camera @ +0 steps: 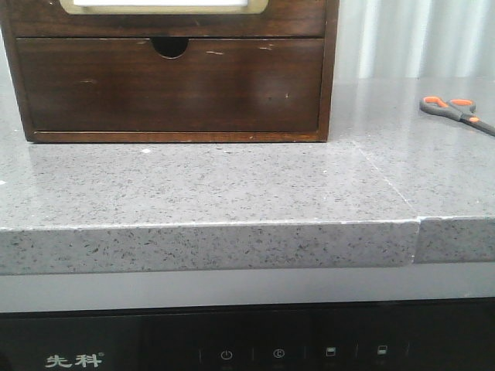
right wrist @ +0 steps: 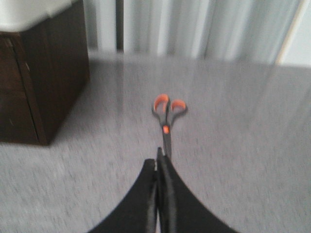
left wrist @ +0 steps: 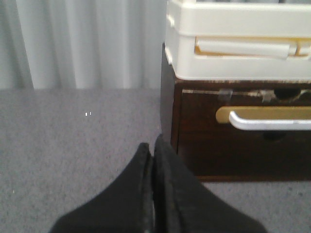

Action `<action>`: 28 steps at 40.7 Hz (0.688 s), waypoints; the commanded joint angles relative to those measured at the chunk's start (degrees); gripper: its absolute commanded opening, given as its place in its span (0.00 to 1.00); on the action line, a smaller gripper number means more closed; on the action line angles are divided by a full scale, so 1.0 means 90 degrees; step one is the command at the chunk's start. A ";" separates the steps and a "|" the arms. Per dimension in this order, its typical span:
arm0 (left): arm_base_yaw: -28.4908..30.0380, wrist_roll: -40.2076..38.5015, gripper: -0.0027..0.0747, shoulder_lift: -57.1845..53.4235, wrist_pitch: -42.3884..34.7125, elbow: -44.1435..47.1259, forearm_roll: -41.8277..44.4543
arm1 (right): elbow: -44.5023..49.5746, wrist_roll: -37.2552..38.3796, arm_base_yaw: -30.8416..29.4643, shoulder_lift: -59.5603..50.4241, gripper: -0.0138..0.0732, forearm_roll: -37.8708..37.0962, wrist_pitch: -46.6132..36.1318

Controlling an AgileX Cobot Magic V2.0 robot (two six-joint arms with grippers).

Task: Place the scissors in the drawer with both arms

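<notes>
The scissors (camera: 462,113) lie flat on the grey counter at the far right, with orange-lined loops and dark handles. In the right wrist view the scissors (right wrist: 167,116) lie just beyond my right gripper (right wrist: 159,159), blades pointing toward it and the blade tip beside the fingertips. That gripper is shut and empty. The drawer's cream panel with tan rim (camera: 162,8) shows only at the top edge of the wooden cabinet, and it looks closed. My left gripper (left wrist: 151,145) is shut and empty, low over the counter by the cabinet's corner. Neither arm shows in the front view.
Below it is the plain dark drawer front with a semicircular notch (camera: 170,46). The cabinet (right wrist: 43,73) stands apart from the scissors. The speckled counter (camera: 232,185) has a seam at the right and a front edge above a black appliance panel (camera: 247,352).
</notes>
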 commanded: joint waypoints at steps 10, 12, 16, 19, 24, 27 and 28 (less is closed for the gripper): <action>-0.0024 -0.0042 0.01 0.0611 -0.0023 -0.0176 -0.0045 | -0.0170 -0.0041 -0.0025 0.0964 0.02 -0.0249 0.0247; -0.0024 -0.0042 0.01 0.0636 -0.0023 -0.0176 -0.0045 | -0.0170 -0.0041 -0.0025 0.1061 0.02 -0.0249 0.0296; -0.0024 -0.0042 0.01 0.0684 -0.0048 -0.0176 -0.0045 | -0.0170 -0.0041 -0.0025 0.1209 0.02 -0.0249 0.0296; -0.0024 -0.0042 0.01 0.0684 -0.0022 -0.0176 -0.0045 | -0.0170 -0.0041 -0.0025 0.1288 0.03 -0.0249 0.0296; -0.0024 -0.0042 0.05 0.0684 -0.0007 -0.0176 -0.0016 | -0.0170 -0.0041 -0.0025 0.1289 0.13 -0.0249 0.0338; -0.0024 -0.0042 0.20 0.0684 0.0026 -0.0176 -0.0002 | -0.0170 -0.0041 -0.0025 0.1289 0.30 -0.0249 0.0332; -0.0024 -0.0042 0.28 0.0684 0.0026 -0.0176 -0.0002 | -0.0170 -0.0041 -0.0025 0.1289 0.36 -0.0249 0.0332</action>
